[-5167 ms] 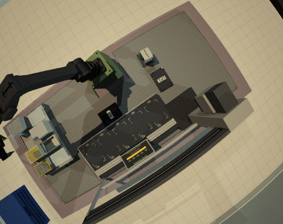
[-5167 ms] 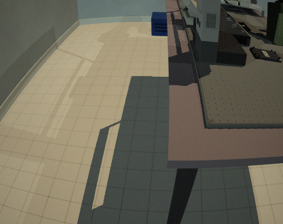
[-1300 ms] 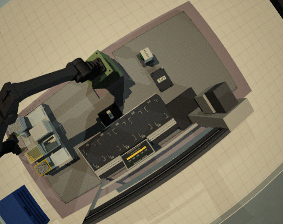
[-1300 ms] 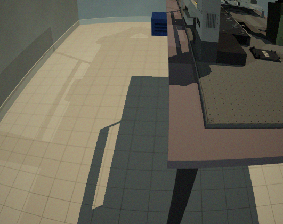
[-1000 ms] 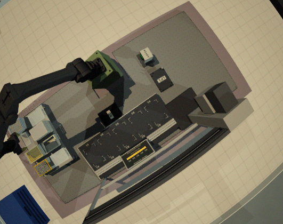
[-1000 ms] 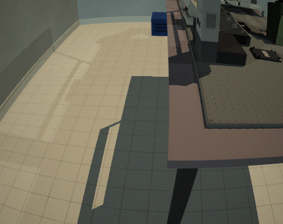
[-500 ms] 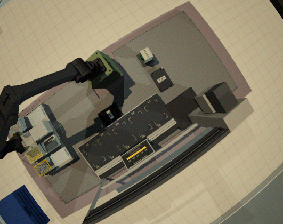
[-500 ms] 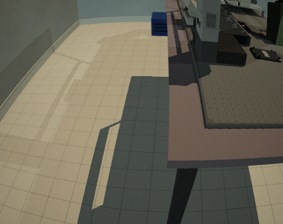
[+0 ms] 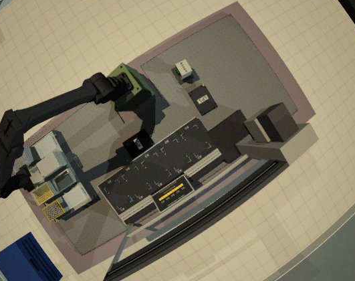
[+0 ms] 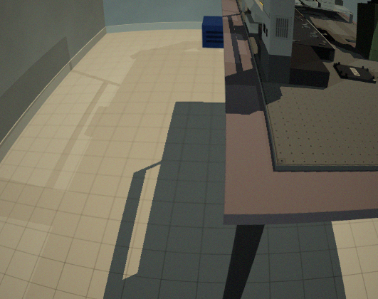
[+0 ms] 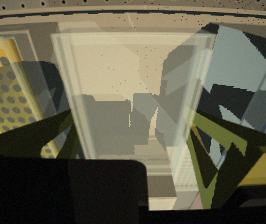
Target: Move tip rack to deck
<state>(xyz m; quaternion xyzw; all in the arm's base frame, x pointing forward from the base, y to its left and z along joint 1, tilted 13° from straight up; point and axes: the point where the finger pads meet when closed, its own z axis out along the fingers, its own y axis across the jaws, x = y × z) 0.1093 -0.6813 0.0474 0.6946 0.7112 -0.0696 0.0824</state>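
My gripper (image 11: pixel 133 111) (image 9: pixel 31 177) is over the shelf at the table's left end and is shut on a clear tip rack cover (image 11: pixel 125 95). The wrist view shows the cover held across its width between my olive fingers, tilted and lifted off what lies below. Left of it is a yellow rack plate (image 11: pixel 8 95) (image 9: pixel 43 193) with dark holes. On the right is a pale blue rack (image 11: pixel 238 65), partly hidden by a finger. The liquid handler deck (image 9: pixel 147 178) with its corner brackets lies right of the shelf and bears nothing.
The shelf (image 9: pixel 77 163) also holds two covered white racks (image 9: pixel 45 145) (image 9: pixel 75 195), a yellow-framed rack (image 9: pixel 53 211) and an open grey box (image 9: pixel 63 180). Two black nests (image 9: pixel 202 99) (image 9: pixel 137 143), a white key box (image 9: pixel 184 68) and a grey block (image 9: pixel 274 122) stand on the table.
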